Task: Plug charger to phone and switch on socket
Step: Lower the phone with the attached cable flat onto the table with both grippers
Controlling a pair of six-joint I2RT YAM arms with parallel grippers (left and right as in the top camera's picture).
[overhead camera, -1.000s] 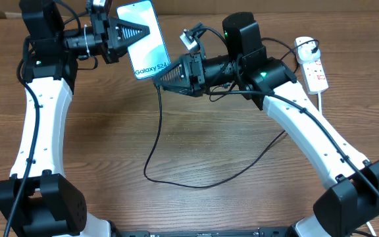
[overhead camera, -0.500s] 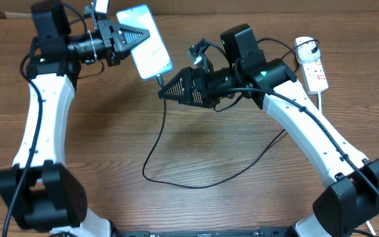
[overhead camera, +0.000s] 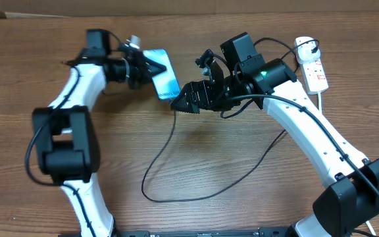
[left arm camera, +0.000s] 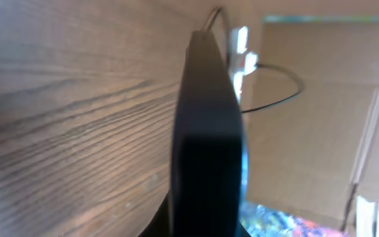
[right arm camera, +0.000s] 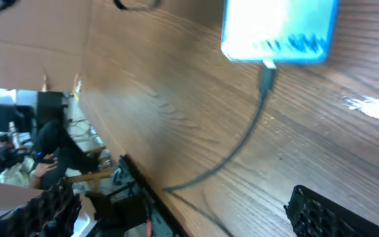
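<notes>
Left claw (overhead camera: 152, 69) clamped on slim teal-screened smartphone (overhead camera: 166, 79), lowering it with thin black charger cable (right arm camera: 255, 122) already in its port; right claw (overhead camera: 176, 105) wide open, empty.

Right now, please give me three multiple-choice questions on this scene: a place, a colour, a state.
1. Where is the socket? A. far right of the table B. table middle C. near edge
2. The charger is: A. white B. black C. red
3. What holds the phone? A. right gripper B. nothing C. left gripper
Answers: A, it lies by the far right edge; B, its cable looks black on the wood; C, the left gripper is shut on it, the right stands open.
</notes>
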